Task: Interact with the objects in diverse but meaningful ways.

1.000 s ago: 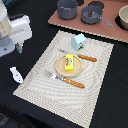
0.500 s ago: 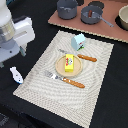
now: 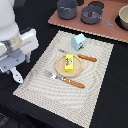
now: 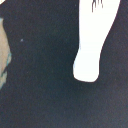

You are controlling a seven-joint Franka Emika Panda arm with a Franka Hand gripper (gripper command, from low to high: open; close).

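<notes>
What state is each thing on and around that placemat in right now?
yellow pack: lying flat on the round plate.
blue-and-white box: upright on the placemat.
fork: lying flat beside the plate.
knife: lying flat beyond the plate.
gripper: off the placemat's edge, holding nothing visible; a white object lies on the table below it.
pots: upright behind.

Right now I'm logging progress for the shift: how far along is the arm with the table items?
Hardly begun, it seems. Done: nothing obvious; the yellow pack lies on the round plate, the little box stands on the placemat, and the fork and knife flank the plate. In hand: nothing visible; the hand hangs off the mat at the exterior view's left. Left: any real handling.
</notes>
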